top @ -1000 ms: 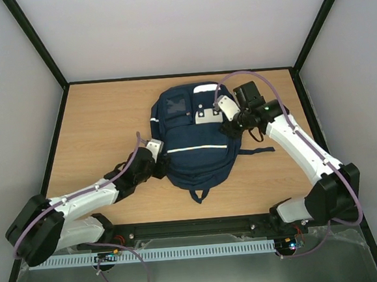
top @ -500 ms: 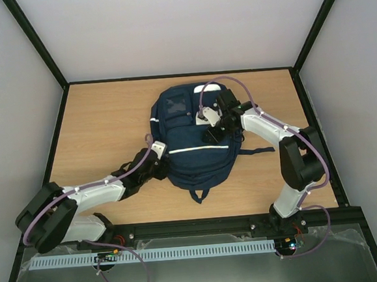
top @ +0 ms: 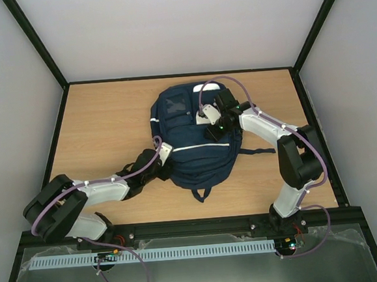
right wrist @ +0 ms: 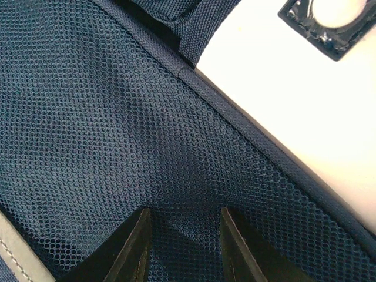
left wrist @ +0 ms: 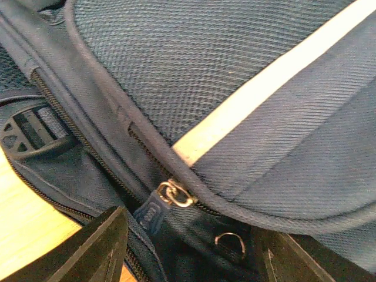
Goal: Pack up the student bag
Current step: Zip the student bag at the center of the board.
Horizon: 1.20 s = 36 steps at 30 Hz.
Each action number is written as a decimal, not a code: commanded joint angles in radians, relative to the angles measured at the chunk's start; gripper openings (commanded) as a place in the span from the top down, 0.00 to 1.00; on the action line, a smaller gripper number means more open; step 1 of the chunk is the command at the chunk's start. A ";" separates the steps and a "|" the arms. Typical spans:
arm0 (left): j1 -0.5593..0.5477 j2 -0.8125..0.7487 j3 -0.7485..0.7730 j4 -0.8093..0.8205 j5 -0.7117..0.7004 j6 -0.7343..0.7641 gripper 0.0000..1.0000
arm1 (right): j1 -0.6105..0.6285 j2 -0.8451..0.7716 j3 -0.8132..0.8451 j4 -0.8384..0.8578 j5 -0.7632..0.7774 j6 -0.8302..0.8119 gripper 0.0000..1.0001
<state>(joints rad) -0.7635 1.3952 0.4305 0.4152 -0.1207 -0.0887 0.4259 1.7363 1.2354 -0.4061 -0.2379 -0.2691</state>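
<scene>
Two arms reach in to a blue bag point(top: 197, 163) that lies flat in the middle of the table point(top: 102, 121).

On the left, the left gripper point(top: 169, 157) sits at the bag's left edge. Its jaws are wide apart, and the zip pull point(left wrist: 154, 212) lies between them, not squeezed. A white stripe point(left wrist: 264, 88) runs across the cloth just above it. The bag's loop points to the near edge. On the right, the right gripper point(top: 212, 136) is at the right side of the bag's middle. Its jaws are close together on blue mesh point(right wrist: 117, 129). I cannot tell if they pinch it.
</scene>
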 commanded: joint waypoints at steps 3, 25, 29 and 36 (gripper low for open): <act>-0.010 -0.104 -0.050 0.030 0.120 -0.049 0.42 | -0.010 0.053 -0.040 0.003 0.139 0.000 0.66; 0.190 -0.283 -0.302 0.403 0.266 -0.134 0.43 | -0.010 -0.022 -0.068 -0.005 0.076 -0.010 0.64; 0.217 -0.164 -0.257 0.449 0.337 -0.057 0.36 | -0.010 -0.017 -0.070 -0.009 0.063 -0.010 0.64; 0.271 0.012 -0.162 0.531 0.474 0.002 0.43 | -0.010 -0.029 -0.082 -0.007 0.059 -0.013 0.64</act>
<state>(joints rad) -0.5102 1.3315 0.1993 0.8215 0.2405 -0.1589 0.4252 1.7023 1.1938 -0.3649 -0.2142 -0.2737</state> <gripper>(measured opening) 0.598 0.356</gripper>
